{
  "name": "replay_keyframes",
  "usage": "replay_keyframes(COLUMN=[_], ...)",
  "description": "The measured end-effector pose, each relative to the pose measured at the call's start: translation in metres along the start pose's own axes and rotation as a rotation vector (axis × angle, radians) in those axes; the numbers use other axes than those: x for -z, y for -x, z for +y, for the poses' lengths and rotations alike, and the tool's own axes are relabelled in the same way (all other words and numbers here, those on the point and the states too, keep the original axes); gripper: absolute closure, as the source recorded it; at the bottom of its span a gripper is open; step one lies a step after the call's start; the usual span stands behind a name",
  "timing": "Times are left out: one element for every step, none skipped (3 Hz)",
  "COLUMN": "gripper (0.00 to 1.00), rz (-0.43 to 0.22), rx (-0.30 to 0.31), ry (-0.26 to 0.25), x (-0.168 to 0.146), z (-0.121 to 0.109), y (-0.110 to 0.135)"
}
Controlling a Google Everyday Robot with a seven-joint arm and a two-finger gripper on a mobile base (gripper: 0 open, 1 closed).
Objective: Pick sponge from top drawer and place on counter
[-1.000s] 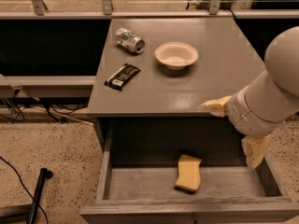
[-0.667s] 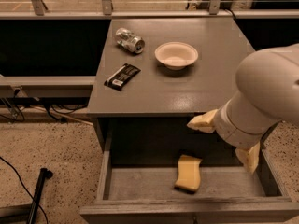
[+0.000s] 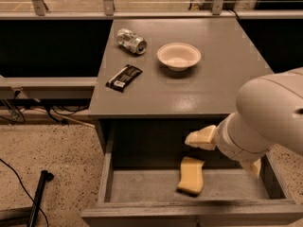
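Note:
The pale-yellow sponge (image 3: 191, 175) lies on the worn bottom of the open top drawer (image 3: 137, 186), near its middle. My gripper (image 3: 222, 153) hangs over the drawer's right half, just above and to the right of the sponge. Its two cream fingers are spread open, one fingertip (image 3: 199, 137) above the sponge, the other (image 3: 254, 167) near the drawer's right wall. It holds nothing. My white arm covers the drawer's right rear part. The grey counter (image 3: 213, 86) is above the drawer.
On the counter stand a white bowl (image 3: 179, 56), a crushed can (image 3: 131, 40) and a black wrapped bar (image 3: 124, 77). A metal rail (image 3: 142, 14) runs along the back. Cables (image 3: 28, 115) and a black rod (image 3: 38, 197) lie on the floor at the left.
My arm has swung left and down, from the counter's front right edge into the drawer, bringing the fingers close above the sponge. The sponge has not moved.

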State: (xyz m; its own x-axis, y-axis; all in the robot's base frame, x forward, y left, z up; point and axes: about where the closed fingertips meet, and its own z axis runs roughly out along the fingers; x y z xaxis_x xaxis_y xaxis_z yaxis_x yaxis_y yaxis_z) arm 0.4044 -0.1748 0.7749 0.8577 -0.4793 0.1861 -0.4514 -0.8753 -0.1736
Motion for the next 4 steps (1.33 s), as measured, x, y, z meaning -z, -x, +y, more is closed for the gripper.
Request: replay_keyframes(gripper=[0.00,0.00,0.00,0.00], rz=[-0.097,-0.207,-0.297,-0.302], rx=[0.065,0.291,0.437,0.518], ry=[0.025,0.084,0.039,0.028], x=[-0.014,-0.052,-0.085,-0.086], z=[-0.008,-0.002,0.005,0.006], y=[0.010,0.022,0.033,0.034])
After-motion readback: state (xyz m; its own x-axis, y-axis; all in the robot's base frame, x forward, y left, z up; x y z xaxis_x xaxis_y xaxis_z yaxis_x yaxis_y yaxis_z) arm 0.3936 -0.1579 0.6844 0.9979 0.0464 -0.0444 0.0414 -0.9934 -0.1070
